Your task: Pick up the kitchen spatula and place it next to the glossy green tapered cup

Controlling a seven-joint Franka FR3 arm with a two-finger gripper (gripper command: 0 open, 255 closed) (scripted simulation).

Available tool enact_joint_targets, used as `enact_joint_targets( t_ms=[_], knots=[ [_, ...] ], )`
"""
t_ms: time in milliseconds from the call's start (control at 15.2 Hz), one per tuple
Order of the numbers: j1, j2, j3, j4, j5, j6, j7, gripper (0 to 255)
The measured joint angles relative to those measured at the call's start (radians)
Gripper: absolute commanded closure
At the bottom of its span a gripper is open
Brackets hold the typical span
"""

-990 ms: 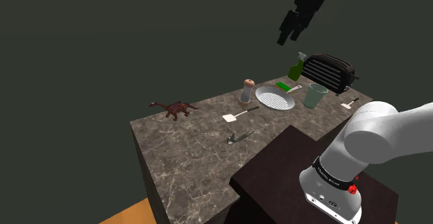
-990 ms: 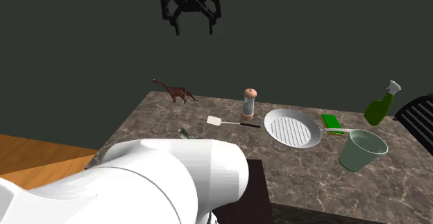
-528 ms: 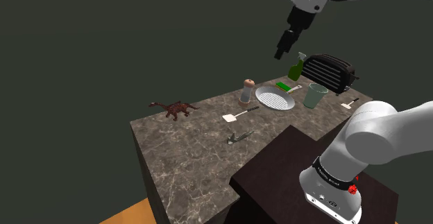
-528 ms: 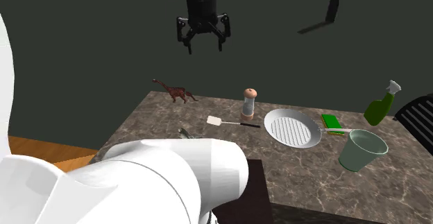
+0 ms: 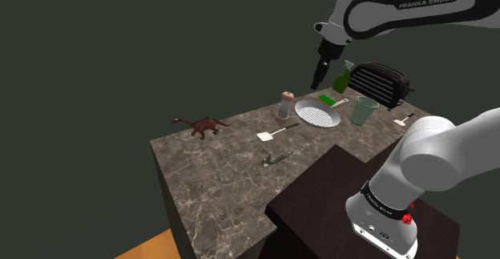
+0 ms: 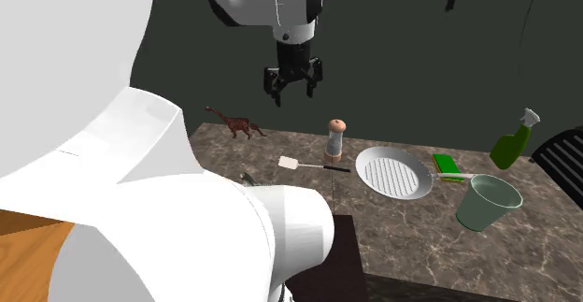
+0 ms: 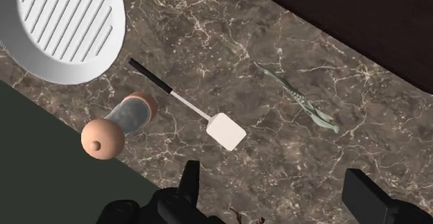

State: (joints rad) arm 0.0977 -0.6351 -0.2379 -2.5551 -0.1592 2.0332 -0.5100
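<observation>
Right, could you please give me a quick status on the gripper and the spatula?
Gripper open, empty, above the table. Spatula flat on the table, untouched. Grinder close beside its handle.

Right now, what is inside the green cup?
Nothing that shows: the green cup looks empty, and its inner wall is bare as far down as can be seen. Its near wall hides the bottom.

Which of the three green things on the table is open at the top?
The pale green tapered cup, upright with an open mouth. The darker green spray bottle has a nozzle on top, and the bright green block lies flat.
</observation>
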Motion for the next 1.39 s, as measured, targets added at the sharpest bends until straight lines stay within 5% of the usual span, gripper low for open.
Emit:
enact_joint_targets(
  t_ms=[726,1056,1386],
  knots=[
    [0.096,0.379,-0.207,-0.008,-0.009,0.346,-0.466,0],
    [0.142,0.61,-0.265,0.04,0.102,0.496,-0.732,0],
    [0.114,0.846,-0.227,0.129,0.269,0.601,-1.027,0]
  ],
)
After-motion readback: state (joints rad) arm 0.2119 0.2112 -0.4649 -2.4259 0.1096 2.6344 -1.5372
